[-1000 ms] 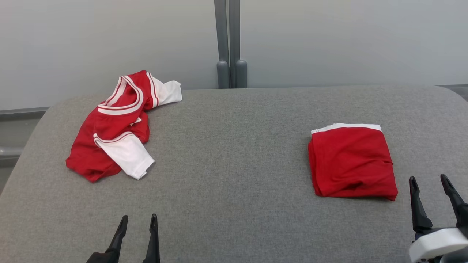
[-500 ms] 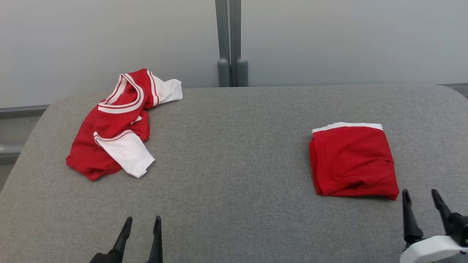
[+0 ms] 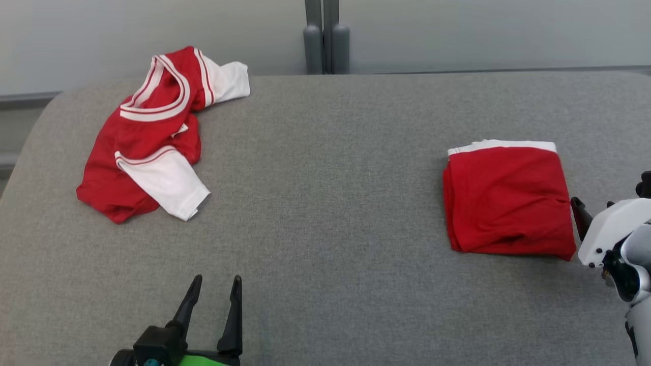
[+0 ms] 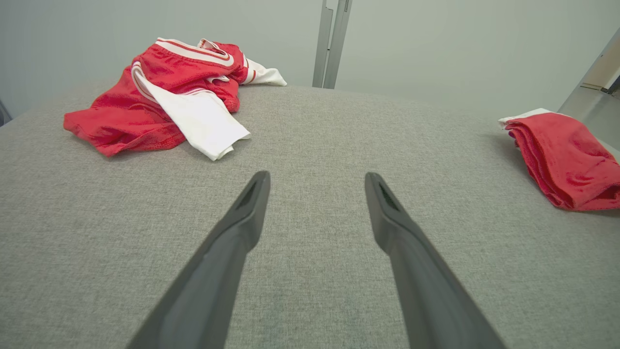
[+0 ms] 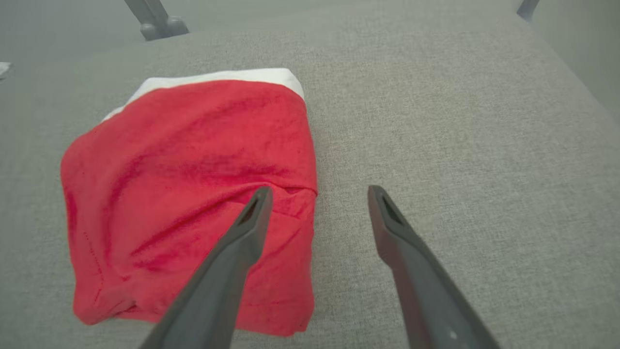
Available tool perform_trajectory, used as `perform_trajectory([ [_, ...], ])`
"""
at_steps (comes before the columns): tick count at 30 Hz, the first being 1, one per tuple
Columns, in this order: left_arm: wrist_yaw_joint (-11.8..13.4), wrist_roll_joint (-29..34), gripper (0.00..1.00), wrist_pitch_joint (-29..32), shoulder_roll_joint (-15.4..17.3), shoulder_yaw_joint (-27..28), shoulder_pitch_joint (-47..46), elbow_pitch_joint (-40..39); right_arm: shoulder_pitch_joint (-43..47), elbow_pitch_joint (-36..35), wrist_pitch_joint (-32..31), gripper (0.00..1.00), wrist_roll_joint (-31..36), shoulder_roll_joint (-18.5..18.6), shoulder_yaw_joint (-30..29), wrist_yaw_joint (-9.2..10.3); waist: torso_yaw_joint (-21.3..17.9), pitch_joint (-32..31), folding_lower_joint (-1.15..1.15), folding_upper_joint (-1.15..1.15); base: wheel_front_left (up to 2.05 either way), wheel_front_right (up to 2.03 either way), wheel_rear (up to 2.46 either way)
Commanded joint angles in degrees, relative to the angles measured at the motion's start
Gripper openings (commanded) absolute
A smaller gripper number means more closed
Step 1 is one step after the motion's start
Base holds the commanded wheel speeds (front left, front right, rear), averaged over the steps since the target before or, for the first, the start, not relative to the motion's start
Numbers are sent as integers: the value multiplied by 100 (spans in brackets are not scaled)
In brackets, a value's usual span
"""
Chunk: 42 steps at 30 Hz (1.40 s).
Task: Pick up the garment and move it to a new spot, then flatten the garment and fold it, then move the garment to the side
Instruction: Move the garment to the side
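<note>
2 red-and-white shirts lie on the grey table (image 3: 325, 203). The crumpled shirt (image 3: 147, 142) is heaped at the far left. The folded shirt (image 3: 508, 201) sits at the right, apparently still to be moved aside. The left gripper (image 3: 217, 278) hangs wide and empty at the near left, pointing forward over bare table, to the right of the heap. The right gripper (image 5: 319, 190), equally wide and empty, hovers at the folded shirt's right edge.

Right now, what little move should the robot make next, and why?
Probably lower the right gripper and close it on the edge of the folded garment, to slide it aside. Its open fingers straddle that edge, one over red cloth, one over the grey table. The garment looks folded, so moving it seems to be what remains.
</note>
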<state>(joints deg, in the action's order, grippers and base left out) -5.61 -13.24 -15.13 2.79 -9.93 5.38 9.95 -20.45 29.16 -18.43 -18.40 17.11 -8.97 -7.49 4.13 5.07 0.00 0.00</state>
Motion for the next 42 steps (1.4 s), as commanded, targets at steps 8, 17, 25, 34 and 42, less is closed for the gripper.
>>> perform_trajectory([
  [8,-30,13,100,-1,20,20,-369,26,-515,954,-93,100,256,-190,-164,1,463,717,0,0,0,0,0],
  [17,-62,156,100,-1,18,145,-483,-121,-966,1223,414,0,-90,-240,-31,1,53,1075,0,0,0,0,0],
  [25,-159,464,100,-2,81,143,-1001,-278,-1838,991,642,0,480,605,-414,4,-591,2231,0,0,0,0,0],
  [34,-189,520,100,-1,271,43,-1418,-355,-2634,1207,497,0,1579,1625,-1429,4,-368,2871,0,0,0,0,0],
  [42,-179,492,100,6,232,241,-1363,-278,-2854,1362,1117,100,2880,1899,-2181,4,-167,2777,0,0,0,0,0],
])
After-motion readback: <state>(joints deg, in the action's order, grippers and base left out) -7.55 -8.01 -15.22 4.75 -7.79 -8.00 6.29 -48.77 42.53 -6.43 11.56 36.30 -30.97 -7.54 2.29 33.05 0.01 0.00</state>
